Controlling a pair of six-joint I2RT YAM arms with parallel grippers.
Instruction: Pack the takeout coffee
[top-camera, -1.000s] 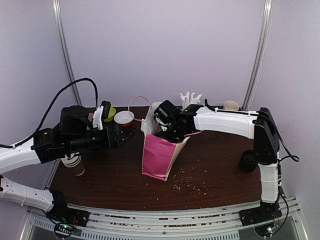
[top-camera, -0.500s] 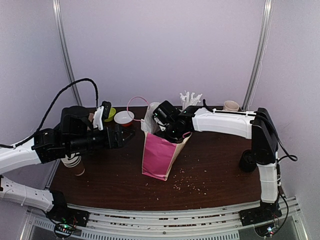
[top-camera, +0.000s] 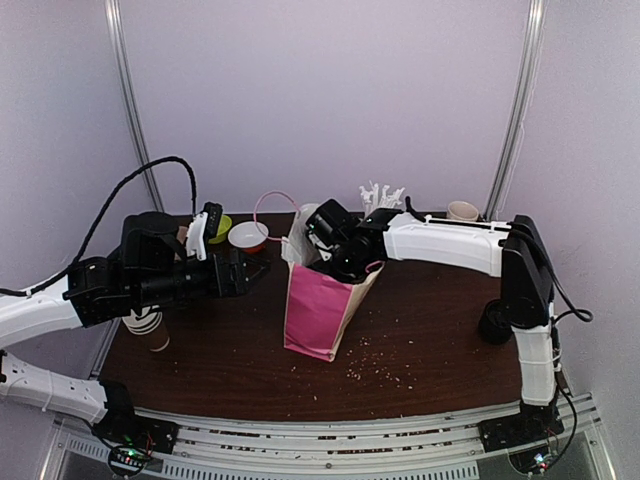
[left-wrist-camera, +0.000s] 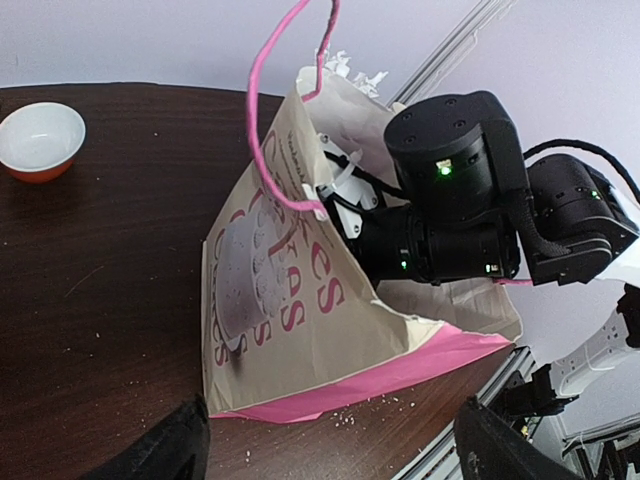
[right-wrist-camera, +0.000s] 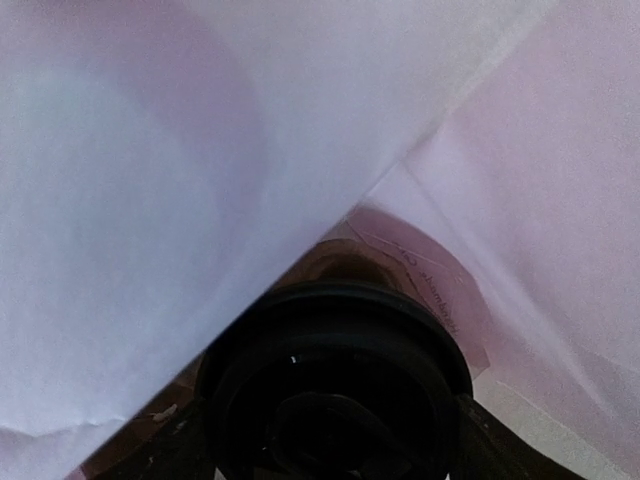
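A pink and cream paper bag (top-camera: 318, 305) (left-wrist-camera: 300, 330) stands in the middle of the table. My right gripper (top-camera: 328, 257) reaches down into its mouth. Inside the bag, the takeout coffee (right-wrist-camera: 335, 390) shows its round black lid and a bit of brown cup, filling the space between my right gripper's (right-wrist-camera: 330, 450) two fingers. No gap shows at either side, and I cannot tell whether they still press on it. Left of the bag, my left gripper (top-camera: 250, 270) (left-wrist-camera: 335, 450) hovers open and holds nothing.
A white bowl with an orange outside (top-camera: 248, 236) (left-wrist-camera: 40, 140) sits behind the left gripper. A brown cup stack (top-camera: 150, 330) stands at the left edge. A black lid stack (top-camera: 495, 322), white stirrers (top-camera: 382, 195) and a cup (top-camera: 463, 211) are at the right. Crumbs (top-camera: 380, 370) dot the front.
The right wrist has shifted slightly up and back at the bag's mouth. The left arm and the bag have stayed where they were.
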